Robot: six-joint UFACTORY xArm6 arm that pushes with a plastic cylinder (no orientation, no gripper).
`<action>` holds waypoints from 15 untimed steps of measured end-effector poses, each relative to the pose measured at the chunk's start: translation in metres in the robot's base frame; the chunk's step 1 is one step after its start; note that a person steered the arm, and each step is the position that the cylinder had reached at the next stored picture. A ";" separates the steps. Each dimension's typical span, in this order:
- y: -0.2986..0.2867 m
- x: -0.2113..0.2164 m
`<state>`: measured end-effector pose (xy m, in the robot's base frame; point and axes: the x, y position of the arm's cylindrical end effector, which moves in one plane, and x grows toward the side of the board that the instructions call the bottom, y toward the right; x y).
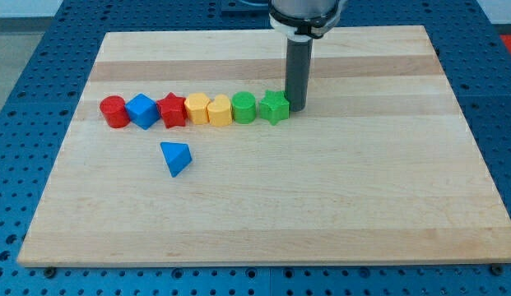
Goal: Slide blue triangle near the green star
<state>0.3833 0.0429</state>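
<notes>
Eight small coloured blocks sit on a pale wooden desk (263,205), which rests on a blue perforated surface (41,49); seven of them form a close row across the upper half of the desk, running from nine o'clock toward three o'clock. From the view's left the row reads: red cylinder (114,112); blue cube (143,110); red star (172,111); yellow block with a peaked top (197,108); yellow block with a rounded top (219,110); green cylinder (243,107); green star (274,107); neighbours touch or nearly touch. The blue triangle (176,157) lies alone below the row, at about six o'clock from the red star and at about eight o'clock from the green star, well apart from it. The arm has no hand, so there is nothing spread, pressed together or pinching; it ends in a dark upright rod that comes down from the view's top; my tip (297,109) rests on the desk just beside the green star, at its three o'clock, apparently touching it; my tip is far from the blue triangle, which lies at about eight o'clock from it.
</notes>
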 end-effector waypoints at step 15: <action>-0.178 0.106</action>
<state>0.4891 -0.1356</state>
